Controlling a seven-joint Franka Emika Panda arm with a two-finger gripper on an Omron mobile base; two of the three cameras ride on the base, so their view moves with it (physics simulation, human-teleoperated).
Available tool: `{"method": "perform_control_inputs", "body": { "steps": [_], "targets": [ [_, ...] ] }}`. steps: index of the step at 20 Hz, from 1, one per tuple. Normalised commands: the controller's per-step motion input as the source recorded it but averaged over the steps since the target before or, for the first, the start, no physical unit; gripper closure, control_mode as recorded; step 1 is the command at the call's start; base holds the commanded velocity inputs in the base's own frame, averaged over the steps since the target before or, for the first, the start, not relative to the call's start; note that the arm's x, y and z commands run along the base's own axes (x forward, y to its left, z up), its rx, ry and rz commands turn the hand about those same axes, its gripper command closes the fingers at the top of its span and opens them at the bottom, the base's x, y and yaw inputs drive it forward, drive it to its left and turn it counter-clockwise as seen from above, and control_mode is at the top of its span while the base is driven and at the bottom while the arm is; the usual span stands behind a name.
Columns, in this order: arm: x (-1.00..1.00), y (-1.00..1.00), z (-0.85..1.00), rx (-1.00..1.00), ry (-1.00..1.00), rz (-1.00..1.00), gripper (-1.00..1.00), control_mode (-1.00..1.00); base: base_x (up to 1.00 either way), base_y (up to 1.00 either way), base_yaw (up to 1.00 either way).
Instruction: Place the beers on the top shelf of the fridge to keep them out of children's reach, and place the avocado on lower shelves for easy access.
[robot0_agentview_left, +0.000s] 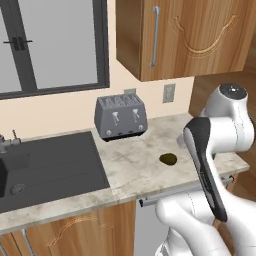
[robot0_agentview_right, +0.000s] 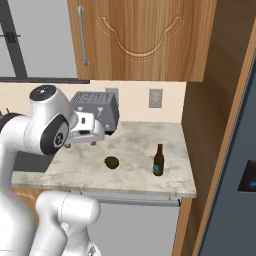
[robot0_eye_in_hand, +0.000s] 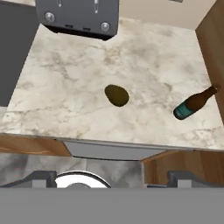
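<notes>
Gripper (robot0_eye_in_hand: 112, 181) jaws stand apart, holding nothing. Ahead of it: one avocado (robot0_eye_in_hand: 117, 95), one brown beer bottle (robot0_eye_in_hand: 194, 103).

Open counter (robot0_eye_in_hand: 78, 96) btwn avocado (robot0_eye_in_hand: 117, 95), toaster (robot0_eye_in_hand: 78, 15)

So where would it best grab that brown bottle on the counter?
Probably around the body or lower neck, coming in level from the front. The bottle stands upright near the wooden side wall, so that side is tight. The avocado sits apart from it. The open gripper hangs above the counter's front edge.
</notes>
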Motion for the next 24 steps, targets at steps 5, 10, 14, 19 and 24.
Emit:
{"method": "perform_control_inputs", "body": {
  "steps": [5, 10, 14, 19, 24],
  "targets": [
    [0.26, 0.00, -0.51, 0.00, 0.13, 0.07, -1.00, -1.00, 0.00, 0.00, 0.00],
    [0.28, 0.00, -0.56, 0.00, 0.01, 0.08, -1.00, -1.00, 0.00, 0.00, 0.00],
    [0.38, 0.00, -0.55, 0.00, 0.00, 0.09, -1.00, -1.00, 0.00, 0.00, 0.00],
    [0.45, 0.00, -0.43, 0.00, 0.01, 0.08, -1.00, -1.00, 0.00, 0.00, 0.00],
    [0.48, -0.03, -0.30, 0.00, 0.09, 0.04, -1.00, -1.00, 0.00, 0.00, 0.00]
  ]
}}
